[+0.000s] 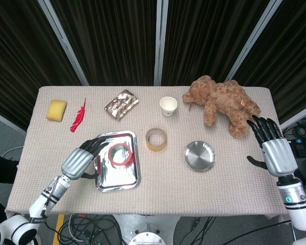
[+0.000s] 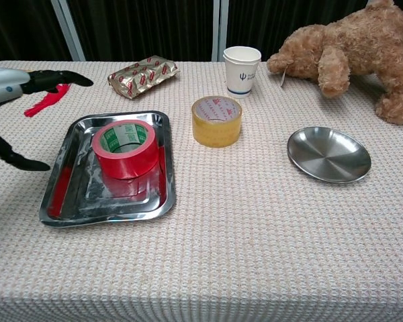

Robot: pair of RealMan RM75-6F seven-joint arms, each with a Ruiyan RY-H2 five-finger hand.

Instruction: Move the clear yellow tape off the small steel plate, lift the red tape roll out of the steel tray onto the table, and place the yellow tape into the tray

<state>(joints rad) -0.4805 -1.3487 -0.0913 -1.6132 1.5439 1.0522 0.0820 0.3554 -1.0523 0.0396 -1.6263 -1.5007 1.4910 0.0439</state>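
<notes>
Both views are evenly and brightly lit from overhead, with only soft, short shadows beneath things on the desk (image 1: 158,173). The steel tray (image 2: 64,194) mirrors the red tape roll (image 2: 124,149), and the small steel plate (image 2: 329,155) carries a mild sheen without harsh glare. Focus is sharp throughout, and the dark curtains (image 1: 112,41) behind stay nearly black

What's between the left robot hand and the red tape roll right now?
Nothing visible. The left robot hand, fingers spread, hovers at the steel tray's left edge; the red tape roll sits uncovered in the tray just beyond its fingertips.
</notes>
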